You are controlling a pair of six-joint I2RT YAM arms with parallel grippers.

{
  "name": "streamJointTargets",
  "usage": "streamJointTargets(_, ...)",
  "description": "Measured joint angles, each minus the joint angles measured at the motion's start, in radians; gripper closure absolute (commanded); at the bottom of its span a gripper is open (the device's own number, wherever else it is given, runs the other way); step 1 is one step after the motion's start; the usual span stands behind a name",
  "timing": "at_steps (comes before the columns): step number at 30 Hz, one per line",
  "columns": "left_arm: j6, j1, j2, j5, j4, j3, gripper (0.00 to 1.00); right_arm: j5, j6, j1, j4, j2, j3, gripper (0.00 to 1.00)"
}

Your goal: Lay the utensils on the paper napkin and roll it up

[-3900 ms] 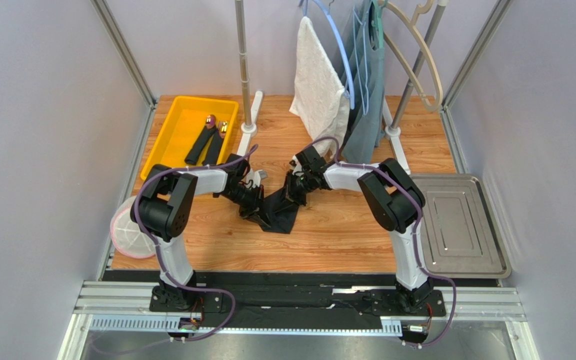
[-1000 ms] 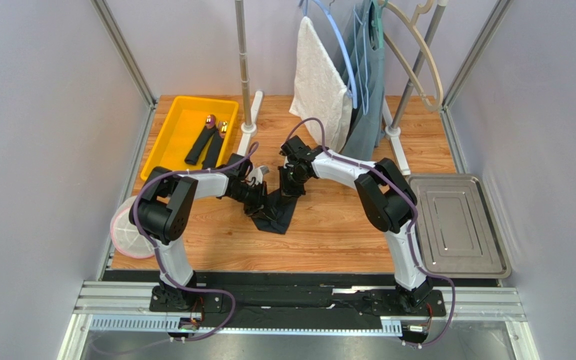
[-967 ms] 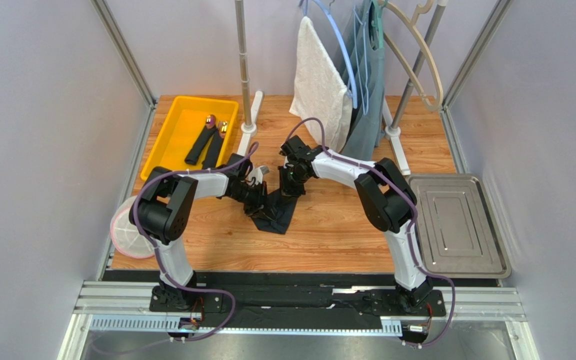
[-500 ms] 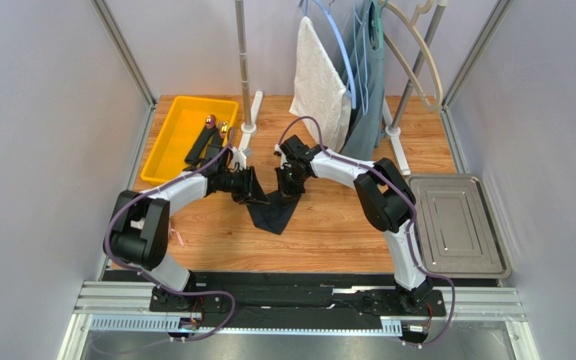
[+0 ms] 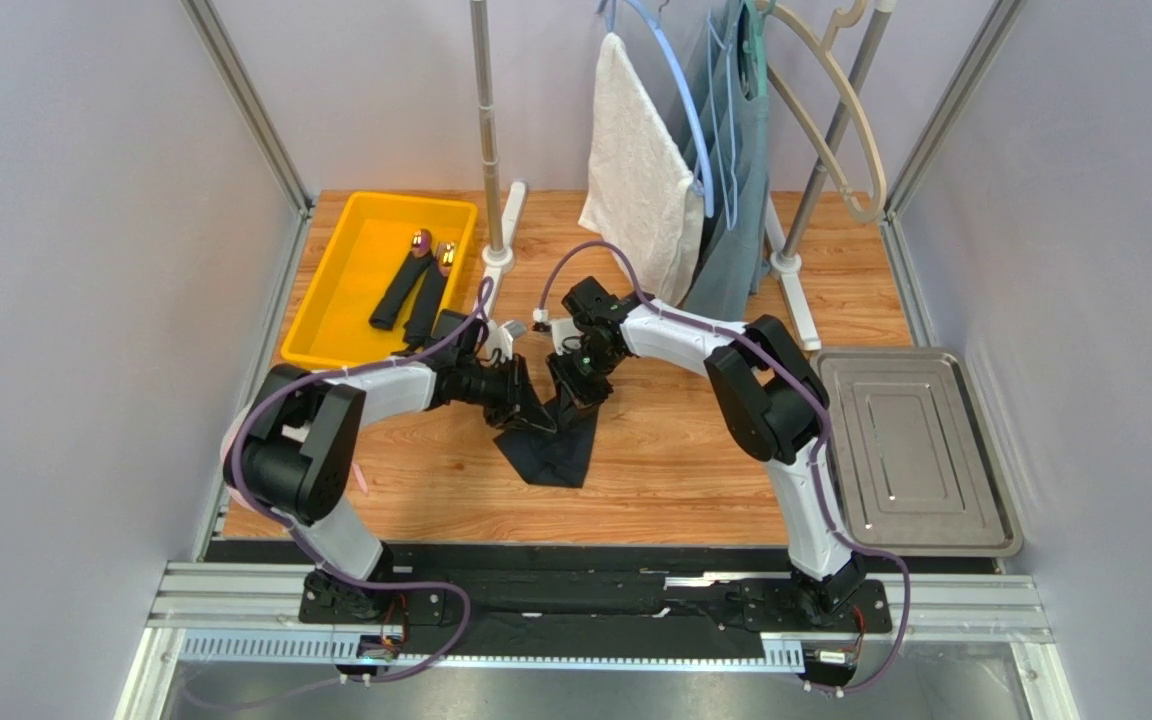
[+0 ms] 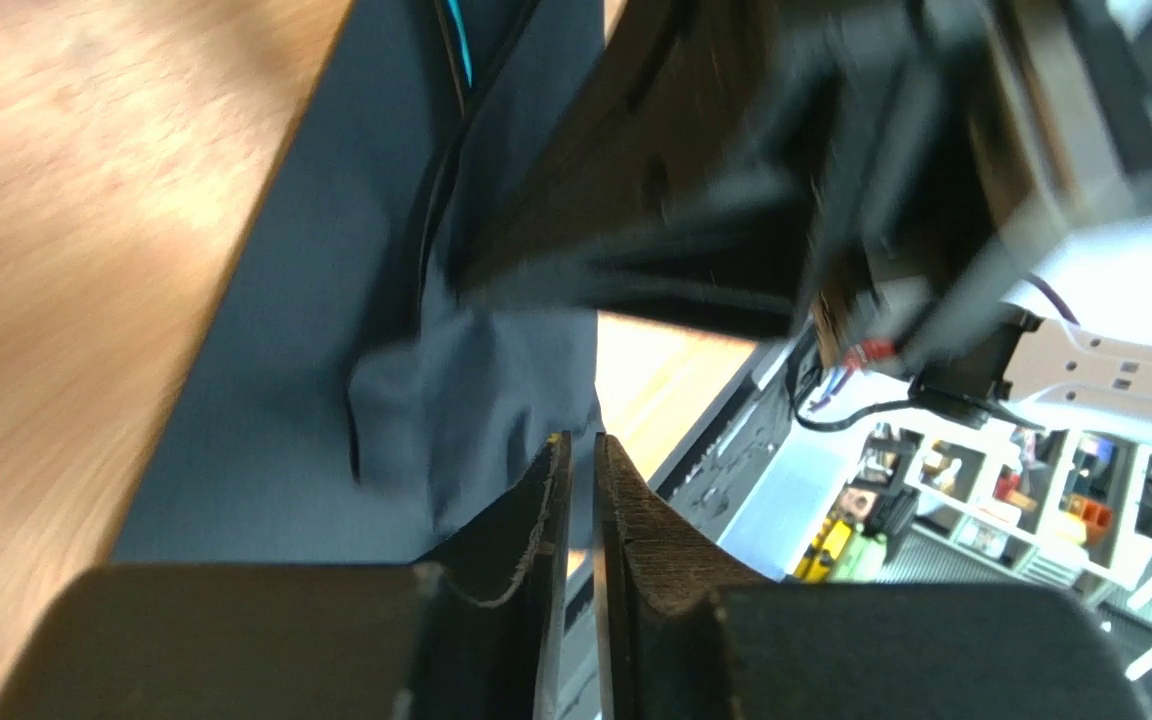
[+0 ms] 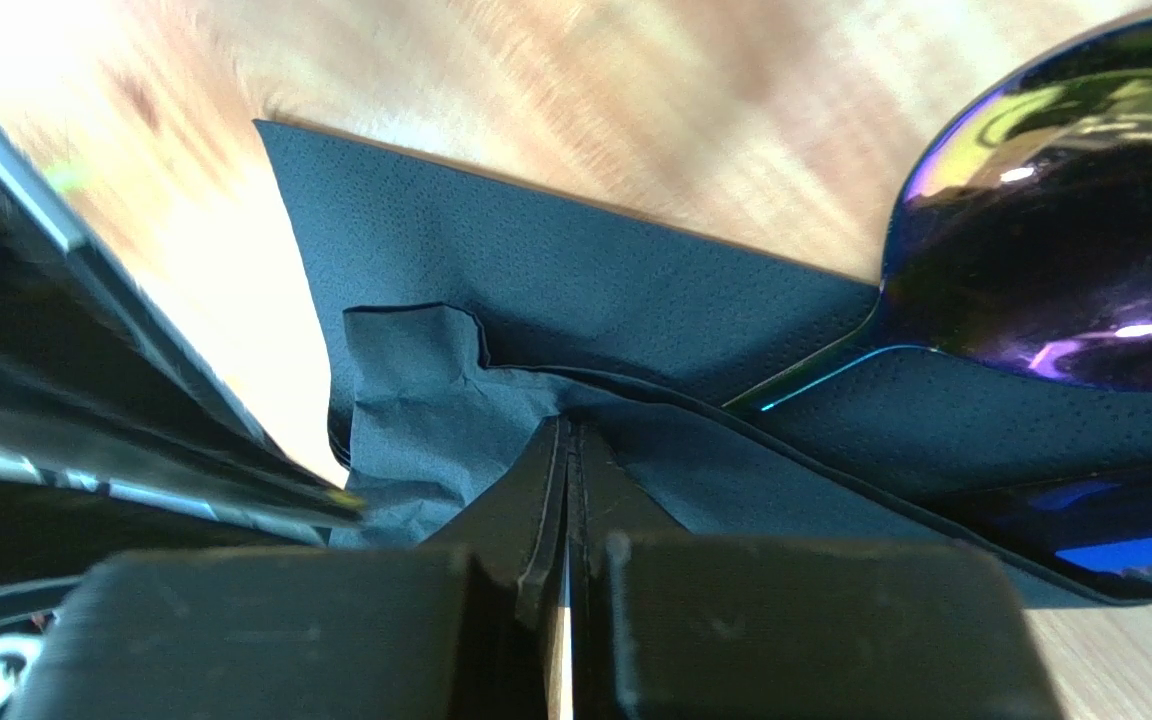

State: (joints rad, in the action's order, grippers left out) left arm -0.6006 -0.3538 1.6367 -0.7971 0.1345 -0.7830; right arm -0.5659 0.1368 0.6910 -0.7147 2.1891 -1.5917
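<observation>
Both the right pincer (image 7: 567,431), pinching the paper napkin (image 5: 555,450), and left pincer (image 6: 579,446), grip untellable, are crowding its 12 o'clock end.

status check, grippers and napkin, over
Right gripper shut on paper napkin fold. Left gripper nearly closed beside it, grip unclear. Spoon partly wrapped. Grippers crowded close.

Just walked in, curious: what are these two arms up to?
A two-armed robot is handling a black paper napkin. Its right tool pinches a fold of it, with a shiny purple spoon lying on it. The left tool, nearly closed, sits at the napkin's edge. The napkin lies creased, not yet a roll.
</observation>
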Motion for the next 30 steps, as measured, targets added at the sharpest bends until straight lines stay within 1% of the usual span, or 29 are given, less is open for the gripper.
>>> streamJointTargets(4, -0.039, -0.013, 0.076, 0.005, -0.060, -0.003, 0.98, -0.031, -0.050, -0.003, -0.035, 0.015, -0.021, 1.00)
streamJointTargets(6, -0.047, -0.012, 0.117, 0.020, -0.064, -0.006, 1.00, -0.039, -0.063, -0.008, -0.049, 0.023, -0.033, 1.00)
streamJointTargets(8, -0.048, -0.011, 0.155, 0.042, -0.060, -0.007, 1.00, -0.042, -0.080, -0.012, -0.062, 0.027, -0.043, 1.00)
streamJointTargets(10, -0.053, -0.010, 0.174, 0.034, -0.048, -0.018, 1.00, -0.037, -0.094, -0.014, -0.076, 0.030, -0.053, 0.97)
streamJointTargets(14, -0.051, -0.011, 0.191, 0.047, -0.029, -0.051, 1.00, -0.009, -0.108, -0.020, -0.104, 0.031, -0.078, 0.85)
streamJointTargets(15, -0.051, -0.011, 0.195, 0.047, -0.022, -0.058, 1.00, -0.008, -0.103, -0.026, -0.106, 0.031, -0.082, 0.85)
streamJointTargets(16, -0.051, -0.010, 0.198, 0.046, -0.019, -0.062, 1.00, -0.009, -0.093, -0.033, -0.106, 0.029, -0.084, 0.85)
streamJointTargets(23, -0.052, -0.010, 0.211, 0.037, -0.006, -0.076, 1.00, 0.030, 0.026, -0.053, -0.099, -0.013, -0.085, 0.96)
streamJointTargets(30, -0.051, -0.010, 0.211, 0.039, -0.001, -0.079, 1.00, 0.091, 0.082, -0.032, -0.100, -0.026, -0.087, 0.99)
